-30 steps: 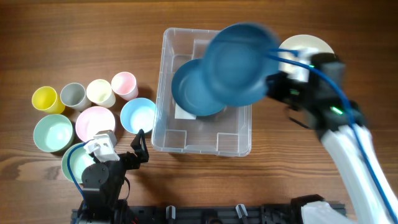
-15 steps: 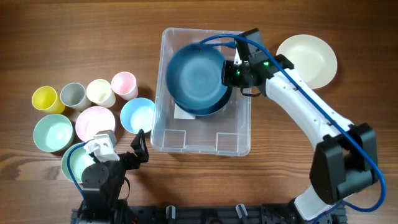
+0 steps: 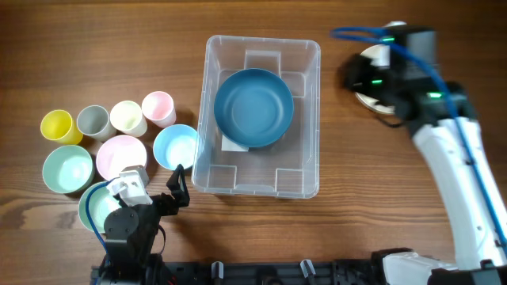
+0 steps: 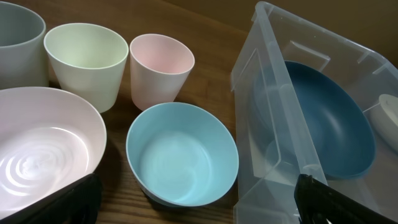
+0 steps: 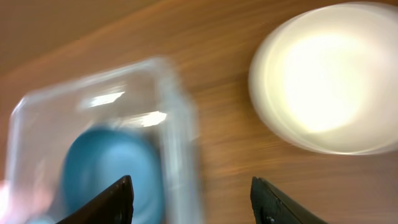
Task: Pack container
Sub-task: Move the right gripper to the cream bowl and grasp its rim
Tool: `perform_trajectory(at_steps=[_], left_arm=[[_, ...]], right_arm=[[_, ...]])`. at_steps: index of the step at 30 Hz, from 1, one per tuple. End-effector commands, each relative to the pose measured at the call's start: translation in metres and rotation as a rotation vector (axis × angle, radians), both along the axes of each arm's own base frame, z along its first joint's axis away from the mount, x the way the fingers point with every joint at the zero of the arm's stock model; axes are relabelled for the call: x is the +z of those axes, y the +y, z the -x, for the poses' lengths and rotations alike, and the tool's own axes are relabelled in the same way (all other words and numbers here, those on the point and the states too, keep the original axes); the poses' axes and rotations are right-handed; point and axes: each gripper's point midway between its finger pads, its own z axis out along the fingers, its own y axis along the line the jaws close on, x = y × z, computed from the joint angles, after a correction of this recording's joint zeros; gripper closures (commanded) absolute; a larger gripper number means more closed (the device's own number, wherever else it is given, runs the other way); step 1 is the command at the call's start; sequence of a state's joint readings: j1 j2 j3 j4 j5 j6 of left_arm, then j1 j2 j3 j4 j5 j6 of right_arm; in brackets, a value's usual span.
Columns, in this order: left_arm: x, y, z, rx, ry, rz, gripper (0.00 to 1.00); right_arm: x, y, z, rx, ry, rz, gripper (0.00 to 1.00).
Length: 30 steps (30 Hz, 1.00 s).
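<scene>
While open, right claw [image 5: 191,190] hovers over cream plate [image 5: 326,78].

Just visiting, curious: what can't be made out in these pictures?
Overhead: the round cream plate is mostly hidden under the right arm; the clear plastic bin has its white label mostly under the dark blue bowl.
Right wrist: all motion-blurred.
Left wrist: the grey cup is cut off by the edge.

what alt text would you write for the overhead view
A dark blue bowl sits inside a clear container at the middle of a wooden table. The right arm reaches over a cream plate beside the container, while the left arm rests near pastel cups and bowls on the other side.
</scene>
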<state>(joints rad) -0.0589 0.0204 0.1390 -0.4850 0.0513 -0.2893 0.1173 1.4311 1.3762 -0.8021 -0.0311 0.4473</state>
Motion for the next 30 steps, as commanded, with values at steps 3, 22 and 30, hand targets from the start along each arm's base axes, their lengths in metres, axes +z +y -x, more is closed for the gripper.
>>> perform_trajectory(at_steps=[3,22,30], left_arm=[[0.001,-0.003,0.0,-0.023,-0.007,-0.015,0.0],[0.001,-0.003,0.0,-0.023,-0.007,-0.015,0.0],[0.001,-0.003,0.0,-0.023,-0.007,-0.015,0.0]], right_arm=[[-0.035,-0.11,0.01,-0.352,0.146,-0.004,0.34],[-0.215,-0.158,-0.008,-0.514,0.507,-0.141,0.41],[-0.216,-0.158,0.004,-0.531,0.553,-0.131,0.96]])
